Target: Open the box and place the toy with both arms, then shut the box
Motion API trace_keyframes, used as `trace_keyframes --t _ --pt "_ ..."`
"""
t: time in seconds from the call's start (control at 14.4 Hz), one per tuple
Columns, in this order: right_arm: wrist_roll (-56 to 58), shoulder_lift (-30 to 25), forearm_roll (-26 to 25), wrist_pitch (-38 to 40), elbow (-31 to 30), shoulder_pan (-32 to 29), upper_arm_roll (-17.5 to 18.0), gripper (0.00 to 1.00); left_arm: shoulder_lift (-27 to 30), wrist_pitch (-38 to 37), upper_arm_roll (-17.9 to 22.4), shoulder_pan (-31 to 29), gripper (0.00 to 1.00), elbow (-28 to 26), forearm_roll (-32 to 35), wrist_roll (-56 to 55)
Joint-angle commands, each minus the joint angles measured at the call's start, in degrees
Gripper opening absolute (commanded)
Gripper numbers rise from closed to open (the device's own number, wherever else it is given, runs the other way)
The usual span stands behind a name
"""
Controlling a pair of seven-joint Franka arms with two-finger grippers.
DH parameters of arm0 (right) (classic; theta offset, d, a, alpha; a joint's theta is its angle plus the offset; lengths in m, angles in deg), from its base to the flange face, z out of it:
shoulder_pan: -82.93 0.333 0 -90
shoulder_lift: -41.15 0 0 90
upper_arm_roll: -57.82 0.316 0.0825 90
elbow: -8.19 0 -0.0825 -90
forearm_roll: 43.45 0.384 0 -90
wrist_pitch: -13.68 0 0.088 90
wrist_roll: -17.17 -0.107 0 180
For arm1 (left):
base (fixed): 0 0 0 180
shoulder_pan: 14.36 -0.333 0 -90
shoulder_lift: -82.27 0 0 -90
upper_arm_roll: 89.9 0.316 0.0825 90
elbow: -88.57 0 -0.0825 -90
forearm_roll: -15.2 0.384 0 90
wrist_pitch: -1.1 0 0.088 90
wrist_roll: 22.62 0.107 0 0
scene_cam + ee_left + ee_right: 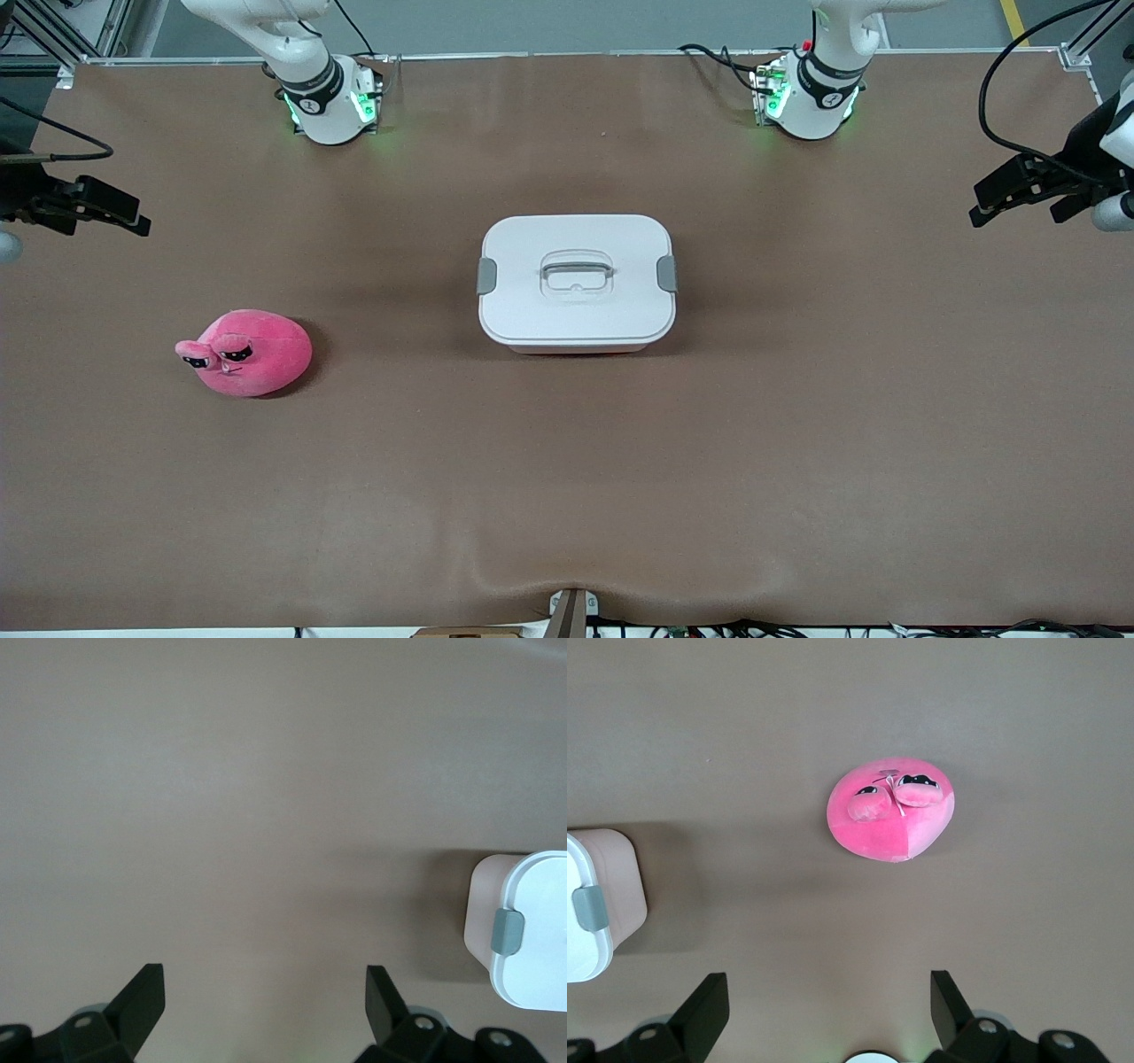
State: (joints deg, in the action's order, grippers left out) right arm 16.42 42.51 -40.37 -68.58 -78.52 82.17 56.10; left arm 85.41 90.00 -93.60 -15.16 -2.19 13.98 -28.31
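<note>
The box [576, 279] stands closed at the table's middle, with its white lid on, a recessed handle and a grey clip at each end. The toy [246, 352], a hot-pink plush with droopy eyes, lies toward the right arm's end of the table, a little nearer the front camera than the box. My left gripper [266, 979] is open and empty, held high over bare table at the left arm's end; its view shows one end of the box [532, 930]. My right gripper [828, 988] is open and empty, high over the table near the toy [890, 811] and the box end [598, 904].
The brown table [567, 461] has wide bare areas around the box and the toy. The arms' bases [328, 102] stand along the edge farthest from the front camera. Black hardware [1028, 186] shows at each side edge of the front view.
</note>
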Motion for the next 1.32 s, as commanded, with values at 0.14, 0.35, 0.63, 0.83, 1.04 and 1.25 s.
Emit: trace_keyframes --t 0.14,0.35,0.63,0.83,1.04,1.25 --pt "-0.5 0.8 -0.8 0.8 1.6 -0.2 0.5 1.0 -0.6 -0.7 -0.3 -0.2 1.0 1.2 0.6 -0.6" --pt "-0.6 0.8 -1.1 0.5 1.8 -0.6 0.6 1.0 -0.9 -0.7 -0.3 0.3 1.0 1.5 1.2 -0.5" --pt "-0.6 0.8 -1.1 0.5 1.3 -0.7 0.4 1.0 -2.8 -0.7 -0.3 0.2 1.0 3.7 1.8 -0.1" --pt "-0.1 1.0 -1.1 0.5 1.2 -1.8 0.3 1.0 -4.4 -0.7 -0.2 0.1 1.0 4.7 1.7 0.2" --pt "0.0 2.2 -1.1 0.6 1.4 -2.8 0.4 1.0 -6.5 -0.5 -0.1 0.0 1.0 6.2 1.4 -0.2" --pt "0.0 3.3 -1.2 0.3 1.5 -3.0 0.3 1.0 -8.2 -0.3 -0.2 0.1 1.0 7.6 0.9 -0.6"
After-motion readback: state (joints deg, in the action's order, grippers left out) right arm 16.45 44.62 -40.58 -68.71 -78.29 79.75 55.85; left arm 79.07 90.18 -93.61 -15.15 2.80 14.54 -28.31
